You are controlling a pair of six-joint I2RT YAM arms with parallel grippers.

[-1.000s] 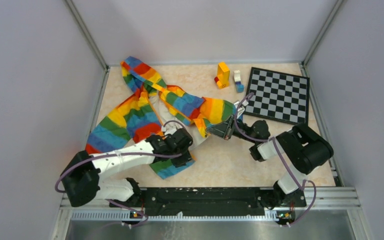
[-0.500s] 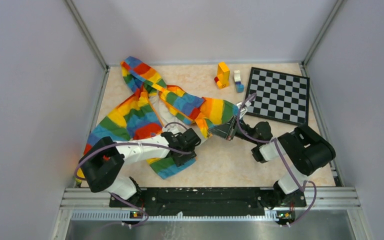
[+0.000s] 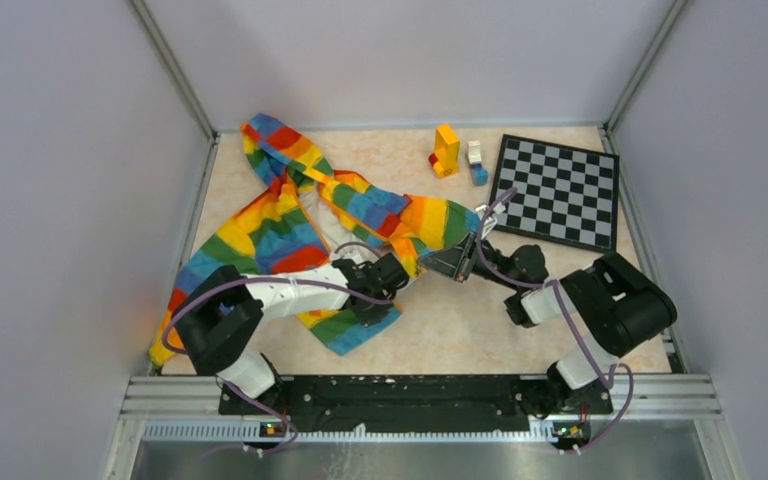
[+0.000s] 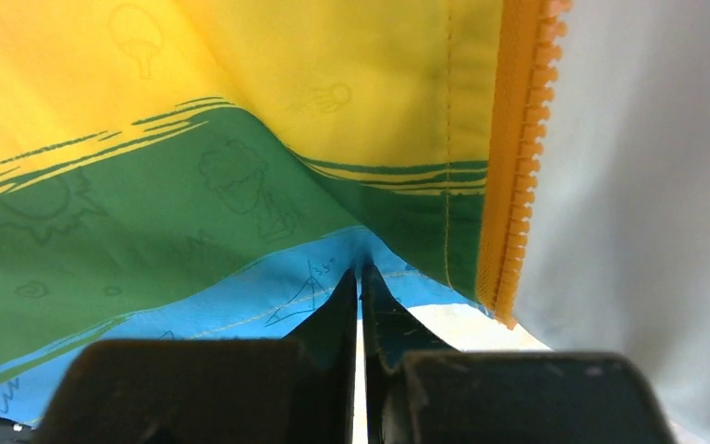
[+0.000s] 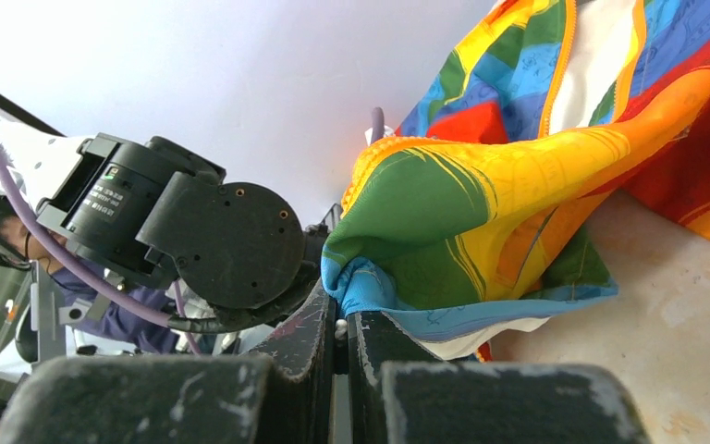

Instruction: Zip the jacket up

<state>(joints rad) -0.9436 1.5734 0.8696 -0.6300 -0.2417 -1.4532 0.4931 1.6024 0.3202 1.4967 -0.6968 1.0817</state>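
Rainbow jacket (image 3: pixel 290 230), left gripper (image 4: pixel 361 273) pinching its blue stripe beside the orange zipper (image 4: pixel 518 185), right gripper (image 5: pixel 340 319) pinching a blue fold

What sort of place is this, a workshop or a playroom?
Probably a robot test lab: two arms bolted at a walled-in table, with practice props, a jacket, toy blocks and a checkerboard.

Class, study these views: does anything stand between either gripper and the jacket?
Nothing visible does. The left gripper pinches the jacket at its blue stripe beside the orange zipper; the right gripper clamps a bunched blue edge.
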